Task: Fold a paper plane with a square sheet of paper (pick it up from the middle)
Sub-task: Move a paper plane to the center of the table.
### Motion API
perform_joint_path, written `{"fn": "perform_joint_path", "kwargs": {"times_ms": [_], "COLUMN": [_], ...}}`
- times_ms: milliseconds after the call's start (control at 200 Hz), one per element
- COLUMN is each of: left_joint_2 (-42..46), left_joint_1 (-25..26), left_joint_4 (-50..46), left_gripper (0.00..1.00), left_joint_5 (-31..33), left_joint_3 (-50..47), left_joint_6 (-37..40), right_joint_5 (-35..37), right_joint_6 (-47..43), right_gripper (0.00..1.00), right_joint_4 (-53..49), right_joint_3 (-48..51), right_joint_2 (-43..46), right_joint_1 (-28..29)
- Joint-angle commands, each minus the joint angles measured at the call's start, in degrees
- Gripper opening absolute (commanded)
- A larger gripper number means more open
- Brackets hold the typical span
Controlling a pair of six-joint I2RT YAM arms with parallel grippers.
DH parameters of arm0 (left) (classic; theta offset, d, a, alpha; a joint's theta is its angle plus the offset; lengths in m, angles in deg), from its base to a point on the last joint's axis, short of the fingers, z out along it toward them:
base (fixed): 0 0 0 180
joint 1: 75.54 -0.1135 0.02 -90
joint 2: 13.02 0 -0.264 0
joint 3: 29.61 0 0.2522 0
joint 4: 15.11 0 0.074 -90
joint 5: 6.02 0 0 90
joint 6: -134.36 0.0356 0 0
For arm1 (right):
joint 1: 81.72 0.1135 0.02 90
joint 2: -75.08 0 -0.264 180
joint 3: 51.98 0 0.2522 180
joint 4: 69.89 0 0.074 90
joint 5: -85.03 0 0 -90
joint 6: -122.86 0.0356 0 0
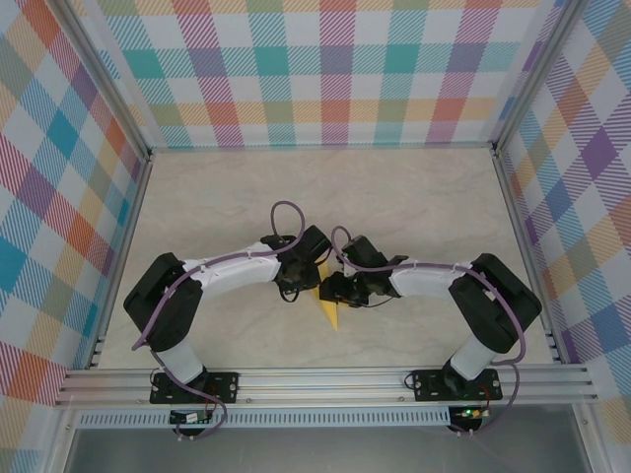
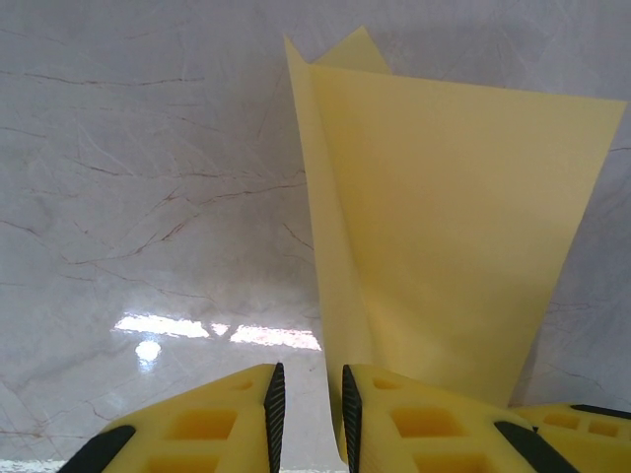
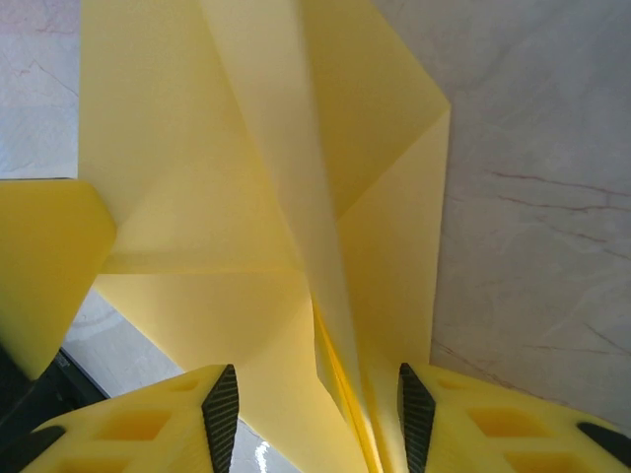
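1. Thing: thin yellow sheet of paper [image 1: 328, 307], already creased into a pointed, dart-like shape. It sits between my two grippers on the pale marbled worktop [image 1: 414, 197], near the front edge and about midway along it.
2. Left gripper [image 2: 311, 404]: fingers nearly together with a slim gap showing. The paper's standing edge [image 2: 444, 227] runs down into that gap against the right-hand pad. I cannot tell whether it is truly pinched.
3. Right gripper [image 3: 317, 404]: jaws spread. The centre ridge of the paper [image 3: 266, 177] runs between them, closer to the right pad, and a bit of worktop shows beside the left pad, so there is no grip here.
4. Step, my reading: mid-fold, with the nose flaps made and the body being closed along the centre crease.
5. Next move calls for closing the right jaws squarely on the ridge while the left steadies the flap, with the layers aligned so they don't skew.
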Motion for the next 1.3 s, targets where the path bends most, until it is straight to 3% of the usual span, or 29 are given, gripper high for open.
{"fn": "perform_joint_path", "kwargs": {"times_ms": [0, 290, 605, 865, 1060, 1295], "left_joint_2": [1.89, 3.44, 7.38, 14.41, 21.73, 31.75], "left_joint_1": [-0.43, -0.37, -0.37, -0.39, -0.96, -4.3], "left_joint_4": [-0.47, 0.39, 1.01, 1.31, -2.95, -2.66], "left_gripper": [0.24, 0.24, 0.25, 0.26, 0.28, 0.32], "left_joint_5": [0.49, 0.83, 2.42, 6.41, 13.59, 15.49], "left_joint_3": [-1.11, -2.63, -5.31, -8.89, -11.3, -18.05], "left_joint_6": [0.51, -0.15, -1.3, -2.83, -4.53, -6.27], "right_joint_5": [0.55, 6.07, 10.52, 12.15, 18.16, 33.82], "right_joint_6": [-1.46, -3.56, -4.04, -4.62, -4.42, -5.18], "right_gripper": [0.45, 0.29, 0.3, 0.21, 0.04, 0.04], "right_joint_4": [-0.52, -6.72, -10.16, -12.29, -17.5, -31.27], "right_joint_3": [-1.91, -5.97, -8.68, -10.68, -13.82, -22.22], "right_joint_2": [-0.45, -3.0, -5.42, -7.31, -4.91, -3.98], "right_joint_1": [1.3, 4.02, 5.59, 6.62, 7.14, 6.07]}}
